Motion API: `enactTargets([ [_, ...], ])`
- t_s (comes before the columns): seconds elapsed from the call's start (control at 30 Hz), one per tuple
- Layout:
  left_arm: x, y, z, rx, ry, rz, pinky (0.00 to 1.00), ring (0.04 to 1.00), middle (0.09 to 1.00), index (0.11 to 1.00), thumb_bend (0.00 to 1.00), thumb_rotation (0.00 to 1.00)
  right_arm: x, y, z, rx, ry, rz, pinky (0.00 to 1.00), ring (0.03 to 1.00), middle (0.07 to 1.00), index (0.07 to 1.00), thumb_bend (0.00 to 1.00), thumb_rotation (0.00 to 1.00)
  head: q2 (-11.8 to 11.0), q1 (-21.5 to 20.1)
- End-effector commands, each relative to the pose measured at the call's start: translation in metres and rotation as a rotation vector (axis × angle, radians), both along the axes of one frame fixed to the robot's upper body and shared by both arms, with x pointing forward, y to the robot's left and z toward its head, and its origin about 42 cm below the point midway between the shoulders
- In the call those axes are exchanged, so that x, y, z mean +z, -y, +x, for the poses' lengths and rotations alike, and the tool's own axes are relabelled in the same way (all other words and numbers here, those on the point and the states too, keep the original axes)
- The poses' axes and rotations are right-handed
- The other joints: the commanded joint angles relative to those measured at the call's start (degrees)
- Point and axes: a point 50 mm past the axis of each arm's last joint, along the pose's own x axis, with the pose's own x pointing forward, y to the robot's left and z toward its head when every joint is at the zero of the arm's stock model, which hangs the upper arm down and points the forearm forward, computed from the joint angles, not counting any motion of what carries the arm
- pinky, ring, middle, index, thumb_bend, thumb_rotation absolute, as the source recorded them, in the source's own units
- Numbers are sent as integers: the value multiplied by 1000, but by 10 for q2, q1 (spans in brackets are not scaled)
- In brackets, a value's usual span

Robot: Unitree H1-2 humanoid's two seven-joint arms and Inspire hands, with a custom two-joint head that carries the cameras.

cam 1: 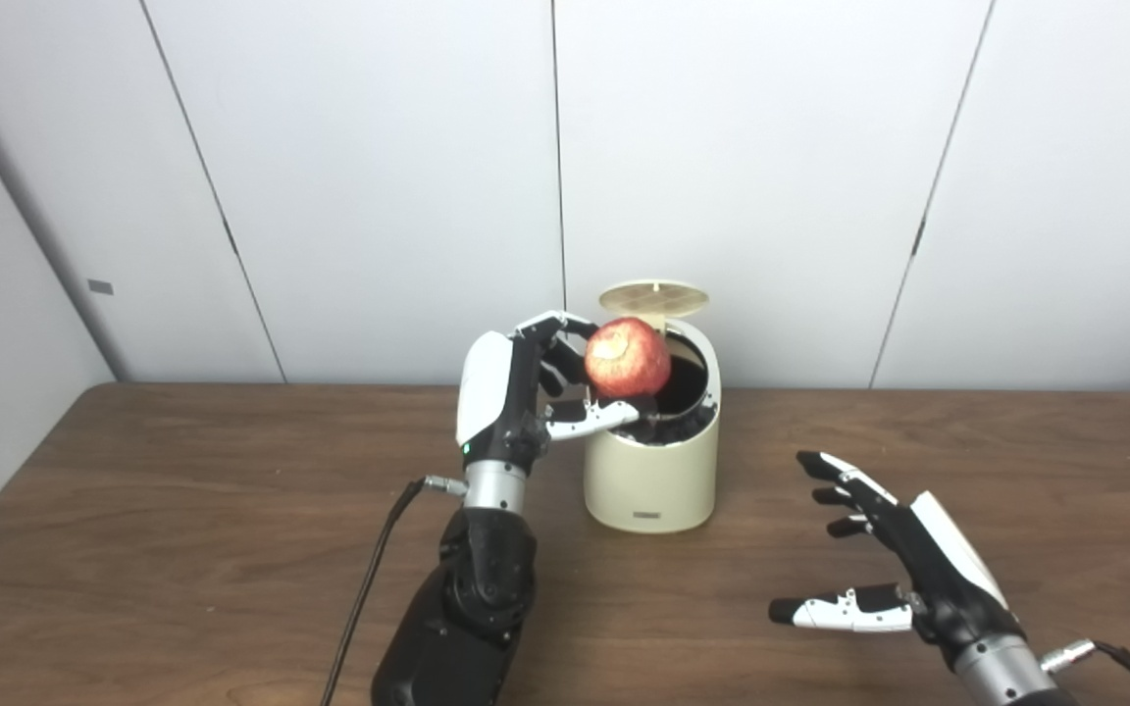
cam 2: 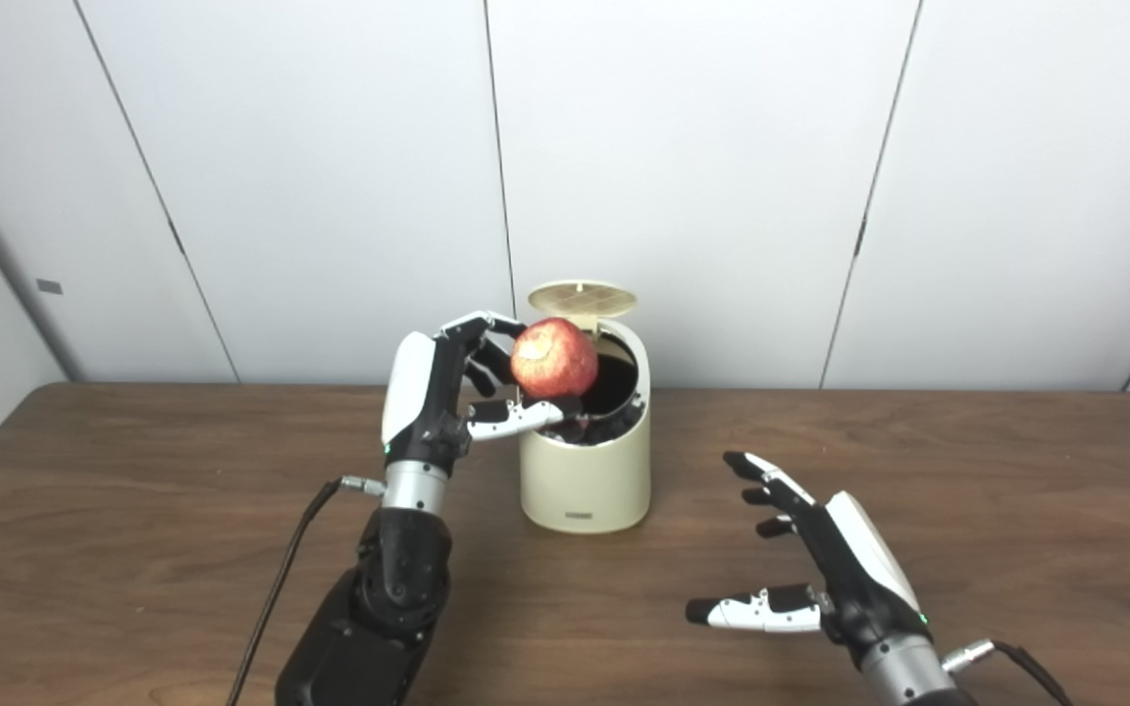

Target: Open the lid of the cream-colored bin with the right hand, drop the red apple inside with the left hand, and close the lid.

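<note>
- Left eye view: I see the cream-colored bin [cam 1: 651, 461] at the centre of the frame on the wooden table [cam 1: 182, 510], with its lid [cam 1: 653, 297] already tipped up and back above the dark mouth. So I count the opening step as done.
- Same view: my left hand [cam 1: 526, 392], just left of centre, is pinching the red apple [cam 1: 628, 357] between its thumb below and its fingers behind. The apple sits over the bin's near-left rim, above the opening but not yet inside.
- Same view: my right hand [cam 1: 894, 559], at lower right, hangs over the table with fingers spread and nothing in it, well apart from the bin.
- Right eye view: same layout. The apple [cam 2: 554, 357] hangs at the left edge of the bin's mouth [cam 2: 614, 387], held by the left hand [cam 2: 447, 392]; the lid [cam 2: 582, 296] stands open behind it.
- Same view: the right hand [cam 2: 820, 569] is splayed and free at lower right.
- My judgement: roughly halfway through. Left to do: release the apple into the bin, withdraw the left hand, then close the lid.
</note>
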Motion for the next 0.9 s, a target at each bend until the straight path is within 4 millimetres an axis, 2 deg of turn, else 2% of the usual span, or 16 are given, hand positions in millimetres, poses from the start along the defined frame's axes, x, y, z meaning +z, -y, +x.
enactTargets([
  [0.0, 21, 6, 9, -11, 51, 46, 452, 551, 602, 661, 807, 113, 18, -2, 1, 13, 86, 10, 713, 837, 887, 875, 779, 199, 1, 1],
  [0.07, 21, 6, 9, -11, 44, 65, 503, 594, 661, 713, 895, 166, 18, -1, 0, 12, 85, 10, 713, 838, 888, 876, 778, 202, 1, 1],
  [0.1, 21, 6, 9, -13, 41, 71, 517, 608, 672, 721, 909, 176, 18, -1, 1, 11, 84, 9, 712, 837, 888, 876, 780, 202, 1, 1],
  [0.4, 22, 4, 8, -40, 31, 92, 553, 636, 689, 728, 964, 236, 19, 0, 2, 10, 87, 0, 713, 835, 886, 869, 776, 168, 2, 3],
  [0.77, 23, -4, 2, -59, -5, 73, 539, 627, 674, 711, 916, 307, 18, 0, 3, 13, 82, -7, 716, 836, 883, 865, 774, 156, 5, 7],
  [0.83, 23, -7, 0, -60, 20, 26, 480, 591, 651, 683, 806, 275, 18, 0, 4, 13, 81, -6, 714, 837, 887, 869, 771, 170, 5, 8],
  [0.87, 24, -9, -2, -69, 37, -19, 467, 581, 644, 676, 782, 260, 18, 0, 4, 11, 80, -5, 714, 838, 888, 870, 770, 177, 5, 8],
])
